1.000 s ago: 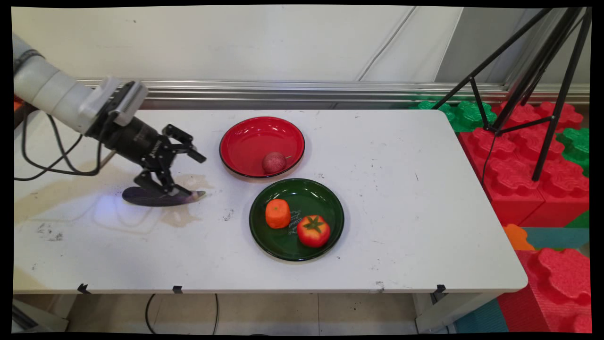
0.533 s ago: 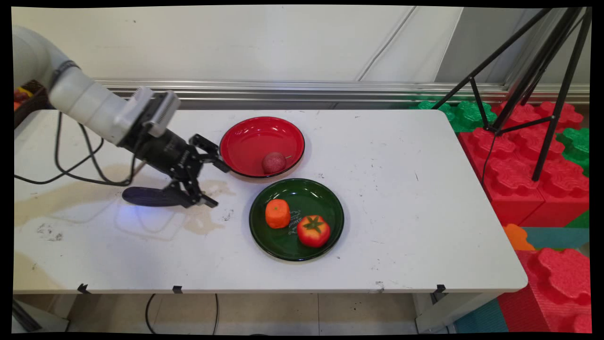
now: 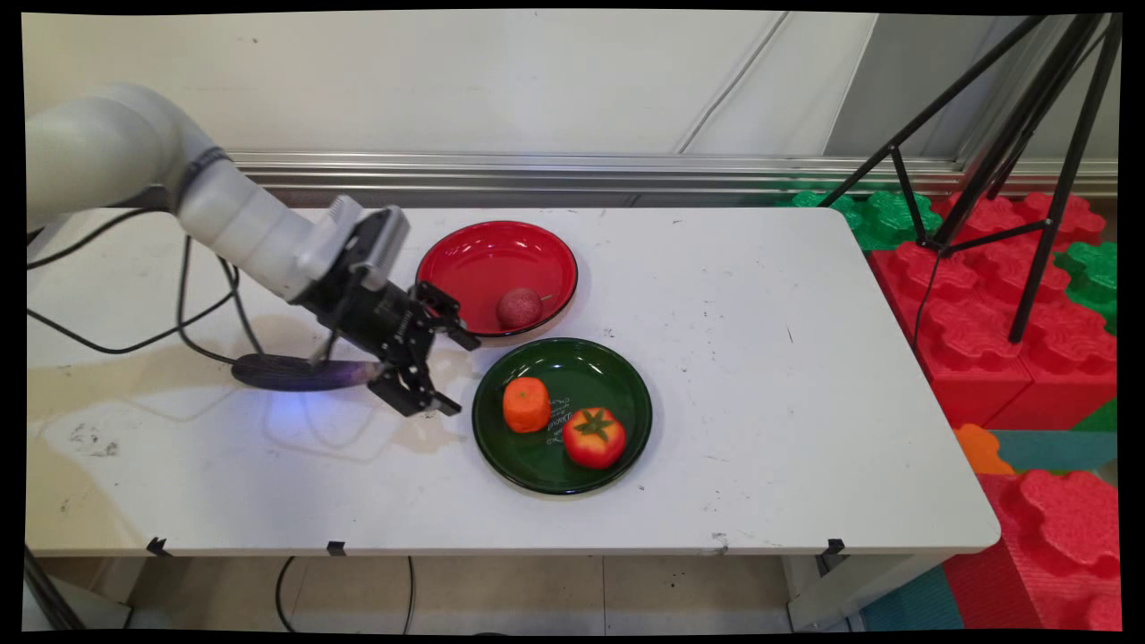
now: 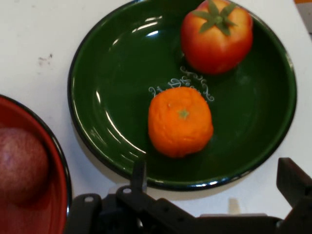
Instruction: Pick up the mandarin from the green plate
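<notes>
Gripper (image 3: 452,371) spread wide, empty, beside green plate (image 4: 122,146); plate's white script (image 4: 181,84) illegible, perhaps decorative.

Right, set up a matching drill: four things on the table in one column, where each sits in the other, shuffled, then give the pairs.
Things:
1. orange
2. dark red ball
3. eggplant
4. tomato

Places:
A. in the red plate
B. bare table, behind the tool
C. green plate, right part
D. green plate, left part

Pairs: 1-D, 2-A, 3-B, 4-C

Green plate (image 4: 122,63), orange mandarin (image 4: 180,122), red tomato (image 4: 217,36)
</notes>
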`<state>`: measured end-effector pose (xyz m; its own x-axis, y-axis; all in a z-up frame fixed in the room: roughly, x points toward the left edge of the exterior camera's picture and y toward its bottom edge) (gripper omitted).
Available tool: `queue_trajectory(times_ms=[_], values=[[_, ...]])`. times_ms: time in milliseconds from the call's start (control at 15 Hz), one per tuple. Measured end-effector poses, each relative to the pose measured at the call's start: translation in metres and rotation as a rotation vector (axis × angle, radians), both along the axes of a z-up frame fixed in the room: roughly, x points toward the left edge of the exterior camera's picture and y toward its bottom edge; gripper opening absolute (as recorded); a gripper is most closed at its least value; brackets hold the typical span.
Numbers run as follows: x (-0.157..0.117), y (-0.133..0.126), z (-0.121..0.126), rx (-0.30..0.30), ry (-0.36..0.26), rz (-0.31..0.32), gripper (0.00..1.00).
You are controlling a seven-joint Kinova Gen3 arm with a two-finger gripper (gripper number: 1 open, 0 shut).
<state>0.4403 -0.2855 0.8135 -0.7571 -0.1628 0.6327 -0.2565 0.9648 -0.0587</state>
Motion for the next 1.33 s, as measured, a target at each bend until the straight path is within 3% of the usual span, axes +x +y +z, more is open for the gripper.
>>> queue_trajectory(times_ms=[600,1333], values=[[-0.039,-0.027,-0.03,0.03,-0.036,0.023,1.0],[-0.06,-0.038,-0.046,0.047,-0.044,0.033,1.0]])
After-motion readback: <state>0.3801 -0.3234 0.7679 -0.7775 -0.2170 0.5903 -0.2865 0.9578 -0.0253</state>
